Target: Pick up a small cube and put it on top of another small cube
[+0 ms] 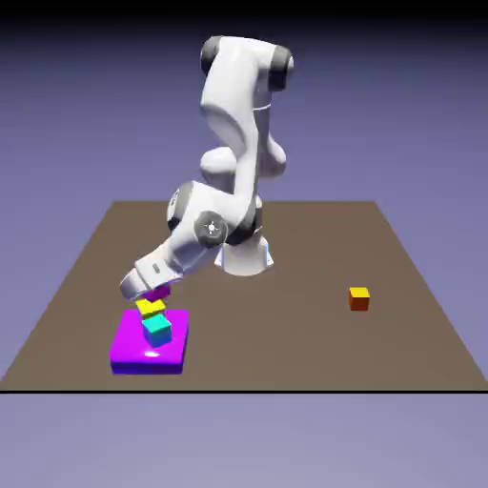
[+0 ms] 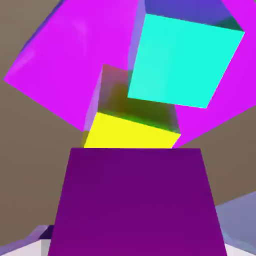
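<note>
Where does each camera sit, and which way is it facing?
Exterior view: fixed across the table and above, facing the robot; shows the base, arm and hand.
Hand view: on the hand, looking along the gripper; parts of the gripper show at the bottom corners.
Shared: magenta cube, yellow cube, cyan cube, purple slab.
</note>
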Action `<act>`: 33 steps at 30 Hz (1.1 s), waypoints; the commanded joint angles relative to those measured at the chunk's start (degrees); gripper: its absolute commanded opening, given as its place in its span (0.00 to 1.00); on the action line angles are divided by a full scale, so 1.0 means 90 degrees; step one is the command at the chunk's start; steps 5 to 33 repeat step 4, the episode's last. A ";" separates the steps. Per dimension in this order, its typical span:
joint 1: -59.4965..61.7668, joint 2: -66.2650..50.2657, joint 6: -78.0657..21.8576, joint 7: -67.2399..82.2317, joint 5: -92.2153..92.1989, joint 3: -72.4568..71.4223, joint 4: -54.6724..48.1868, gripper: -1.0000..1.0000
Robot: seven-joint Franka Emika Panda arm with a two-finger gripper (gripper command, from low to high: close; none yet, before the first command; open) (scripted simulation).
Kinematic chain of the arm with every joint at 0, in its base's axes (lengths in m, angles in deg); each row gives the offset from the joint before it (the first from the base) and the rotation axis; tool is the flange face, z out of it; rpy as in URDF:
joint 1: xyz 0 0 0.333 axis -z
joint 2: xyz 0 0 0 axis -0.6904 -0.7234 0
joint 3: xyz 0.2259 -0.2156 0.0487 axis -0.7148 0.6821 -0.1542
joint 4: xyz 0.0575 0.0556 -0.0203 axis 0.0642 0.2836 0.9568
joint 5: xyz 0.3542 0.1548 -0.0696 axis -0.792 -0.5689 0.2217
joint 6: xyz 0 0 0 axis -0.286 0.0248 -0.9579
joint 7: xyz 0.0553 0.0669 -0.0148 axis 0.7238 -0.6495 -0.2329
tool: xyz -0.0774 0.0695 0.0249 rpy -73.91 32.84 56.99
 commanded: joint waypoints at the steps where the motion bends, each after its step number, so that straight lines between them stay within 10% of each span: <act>1: 0.0001 -0.0001 0.0008 -0.0009 0.0017 0.0000 0.0001 0.00; 2: 0.0001 -0.0001 0.0008 -0.0009 0.0017 0.0000 0.0001 1.00; 33: -0.0087 0.0139 -0.0269 0.0029 -0.0020 -0.0023 -0.0121 1.00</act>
